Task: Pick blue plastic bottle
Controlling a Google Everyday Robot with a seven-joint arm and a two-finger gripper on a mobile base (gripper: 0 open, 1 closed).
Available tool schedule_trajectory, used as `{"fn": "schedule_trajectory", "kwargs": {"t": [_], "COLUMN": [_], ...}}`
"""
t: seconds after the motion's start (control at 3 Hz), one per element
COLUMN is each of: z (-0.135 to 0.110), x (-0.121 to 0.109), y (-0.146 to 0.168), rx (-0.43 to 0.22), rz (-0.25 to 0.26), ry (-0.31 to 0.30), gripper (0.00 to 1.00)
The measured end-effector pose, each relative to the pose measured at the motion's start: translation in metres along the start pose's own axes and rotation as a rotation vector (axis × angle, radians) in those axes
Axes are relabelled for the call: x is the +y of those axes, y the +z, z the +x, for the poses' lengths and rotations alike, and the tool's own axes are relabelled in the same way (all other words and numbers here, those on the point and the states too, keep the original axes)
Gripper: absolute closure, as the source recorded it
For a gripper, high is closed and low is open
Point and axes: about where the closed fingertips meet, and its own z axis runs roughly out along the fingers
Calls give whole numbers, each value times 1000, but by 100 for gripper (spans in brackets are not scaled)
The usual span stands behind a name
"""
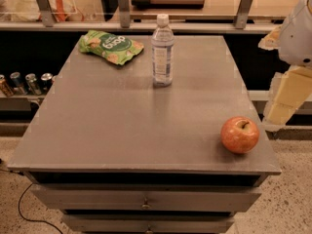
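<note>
The blue plastic bottle (162,50) is a small clear water bottle with a white screw cap and a pale label with blue print. It stands upright at the far middle of the grey table top (122,121). My gripper (286,99) hangs at the right edge of the view, beyond the table's right side, well apart from the bottle. It holds nothing that I can see. The white arm (298,30) rises above it.
A green snack bag (111,46) lies at the far left of the table. A red apple (240,134) sits near the front right corner, close to the gripper. Drawers are below the top. Several cans (27,83) stand on a low shelf at the left. A railing runs behind.
</note>
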Motion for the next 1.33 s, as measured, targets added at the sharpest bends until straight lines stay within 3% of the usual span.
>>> {"fn": "schedule_trajectory", "kwargs": {"t": [0.33,0.67,1.33], "z": [-2,-28,-89], "x": [-1,-15,-65], "y": [-2,6,22], "rx": [-8,-64,-309], "rz": [13,29,43], "ry": [10,31,126], "gripper": [0,0,0]}}
